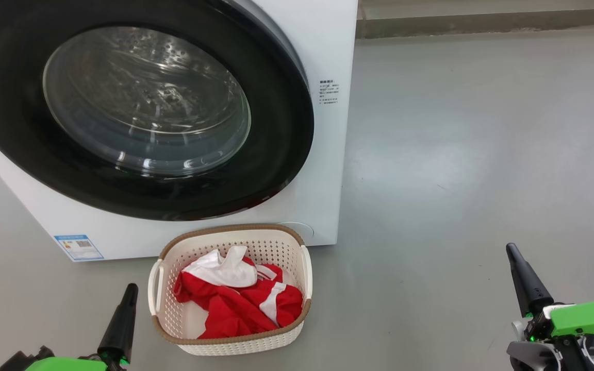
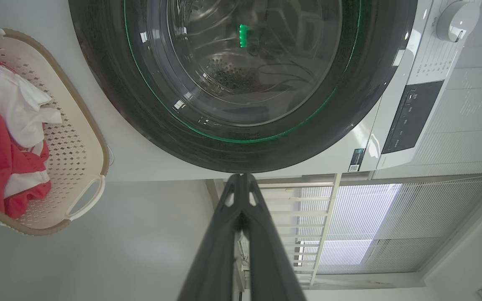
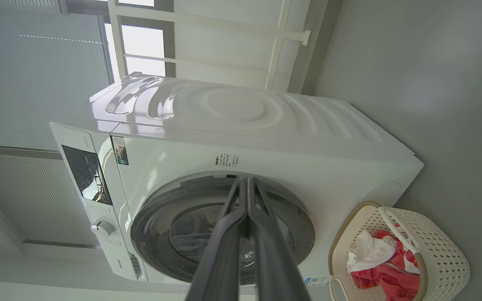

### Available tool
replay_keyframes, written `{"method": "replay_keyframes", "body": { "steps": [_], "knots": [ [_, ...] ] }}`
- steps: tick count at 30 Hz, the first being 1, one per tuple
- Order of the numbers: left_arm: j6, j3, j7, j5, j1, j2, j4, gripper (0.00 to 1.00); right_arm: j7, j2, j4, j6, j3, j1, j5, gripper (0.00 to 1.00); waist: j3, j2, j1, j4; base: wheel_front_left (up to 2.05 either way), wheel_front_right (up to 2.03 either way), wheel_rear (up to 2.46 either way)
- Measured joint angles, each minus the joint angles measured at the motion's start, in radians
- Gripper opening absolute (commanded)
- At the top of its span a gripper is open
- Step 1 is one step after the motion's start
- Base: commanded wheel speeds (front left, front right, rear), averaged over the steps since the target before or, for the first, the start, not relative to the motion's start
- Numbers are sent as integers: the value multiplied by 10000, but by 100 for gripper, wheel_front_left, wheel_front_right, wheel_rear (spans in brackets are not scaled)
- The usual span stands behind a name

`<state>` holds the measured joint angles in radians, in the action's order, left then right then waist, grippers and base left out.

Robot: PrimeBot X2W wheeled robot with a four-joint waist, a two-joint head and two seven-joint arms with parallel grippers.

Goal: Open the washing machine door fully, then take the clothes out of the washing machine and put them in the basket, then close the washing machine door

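both my pincers are pressed shut and hold nothing: left pincer (image 1: 129, 294) and right pincer (image 1: 513, 257). the one round door with glossy black rim and clear glass bowl (image 1: 276, 129) looks flush on the one big white washing machine (image 1: 323, 51), ahead of and above my left pincer, the nearer one. one cream perforated plastic basket (image 1: 230, 229) stands just right of it, holding one heap of red-and-white clothes (image 1: 235, 309). i judge the task finished.

The left gripper (image 1: 129, 296) sits at lower left, fingers pressed together, pointing up. The right gripper (image 1: 515, 260) sits at lower right, fingers likewise together, tilted slightly leftward.
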<state>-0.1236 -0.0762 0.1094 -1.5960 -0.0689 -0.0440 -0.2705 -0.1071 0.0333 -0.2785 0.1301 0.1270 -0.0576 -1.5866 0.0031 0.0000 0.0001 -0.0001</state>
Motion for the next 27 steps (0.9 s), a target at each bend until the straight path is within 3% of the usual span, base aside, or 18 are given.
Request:
{"method": "replay_keyframes", "body": {
  "steps": [27],
  "knots": [
    [0, -12, 4, -15, 0, 15, 2, 0, -2, 4, 29, 0, 12, -86, -182, 0, 0, 0, 0, 0, 0, 0, 0]
  ]
}}
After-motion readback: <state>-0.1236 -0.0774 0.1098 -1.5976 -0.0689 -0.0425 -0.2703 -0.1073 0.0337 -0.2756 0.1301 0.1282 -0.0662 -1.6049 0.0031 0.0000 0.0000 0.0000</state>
